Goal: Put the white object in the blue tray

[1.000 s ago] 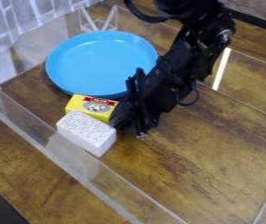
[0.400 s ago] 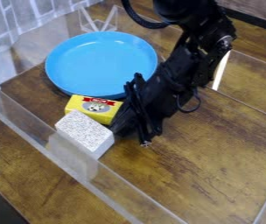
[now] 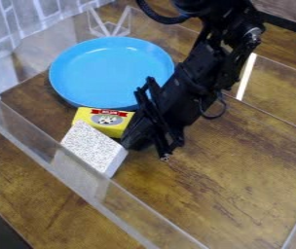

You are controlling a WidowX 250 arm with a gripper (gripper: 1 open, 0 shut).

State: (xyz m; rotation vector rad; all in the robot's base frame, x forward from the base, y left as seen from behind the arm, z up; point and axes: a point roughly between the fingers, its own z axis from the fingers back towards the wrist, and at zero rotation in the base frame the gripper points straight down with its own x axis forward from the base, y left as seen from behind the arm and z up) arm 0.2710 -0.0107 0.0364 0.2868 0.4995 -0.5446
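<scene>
The single black robot arm (image 3: pixel 205 60) is built of matte, blocky segments joined by rounded housings, with black cables looping beside the upper links. A glossy black curved casing sits at the top of the view. The lower end narrows into a slim black gripper (image 3: pixel 163 149); no markings are discernible, only a small silver screw at the fingertip.

Speckled, rough, sponge-like white object (image 3: pixel 94 149); smooth, bright plastic on the blue tray (image 3: pixel 105 66); printed glossy label on the yellow box (image 3: pixel 105 121); dark grained wood across the desk (image 3: pixel 241 185), slightly sheeny; matt black gripper (image 3: pixel 162 151).
</scene>
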